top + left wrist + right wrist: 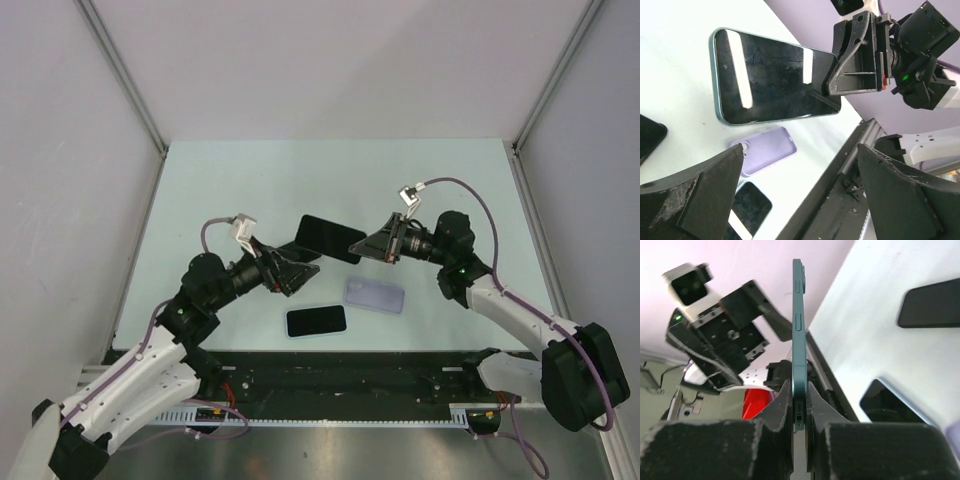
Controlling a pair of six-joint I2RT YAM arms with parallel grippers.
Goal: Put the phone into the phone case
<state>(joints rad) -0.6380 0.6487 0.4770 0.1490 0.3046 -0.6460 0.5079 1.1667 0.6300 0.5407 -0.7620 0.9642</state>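
Pale green table (250, 180), white walls around it, and hanging above the surface is the phone (330, 238): dark screen, teal edge, up in the air between the two arms. The right gripper (386, 245) has it, jaws clamped tight on one short end. The right wrist view shows it edge-on, squeezed between the pads. The left gripper (293, 272) sits near the phone's other end with its jaws spread wide, holding nothing. Down below, the lilac phone case (375, 295) lies flat on the table, well clear of the phone, though which face is up I can't tell. Just beside it, a second phone (316, 321) lies screen-up. Progress, then: the phone is lifted and firmly held, but nothing is seated yet. By my reading, what's left is to bring it down over the case, line up the edges and press it in.
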